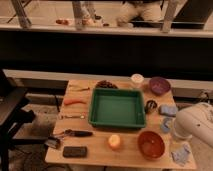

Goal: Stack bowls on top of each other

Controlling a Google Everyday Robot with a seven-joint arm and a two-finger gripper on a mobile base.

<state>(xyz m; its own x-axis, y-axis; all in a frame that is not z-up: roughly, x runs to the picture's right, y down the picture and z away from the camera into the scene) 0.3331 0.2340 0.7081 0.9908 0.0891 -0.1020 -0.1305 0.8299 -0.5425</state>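
Note:
The orange-red bowl (pixel 151 144) sits upright at the table's front right. The dark purple bowl (pixel 159 85) sits at the back right, apart from it and next to a white cup (pixel 137 79). My white arm (pixel 197 122) comes in from the right edge, just right of the orange-red bowl. My gripper (pixel 180 135) is at the arm's lower left end, above the table's right front corner. It touches neither bowl.
A green tray (pixel 117 107) fills the middle of the wooden table (pixel 95 159). An orange fruit (pixel 115 142), a black block (pixel 75 151), utensils (pixel 75 133) and an orange item (pixel 75 101) lie front and left. Blue items (pixel 168 110) lie on the right.

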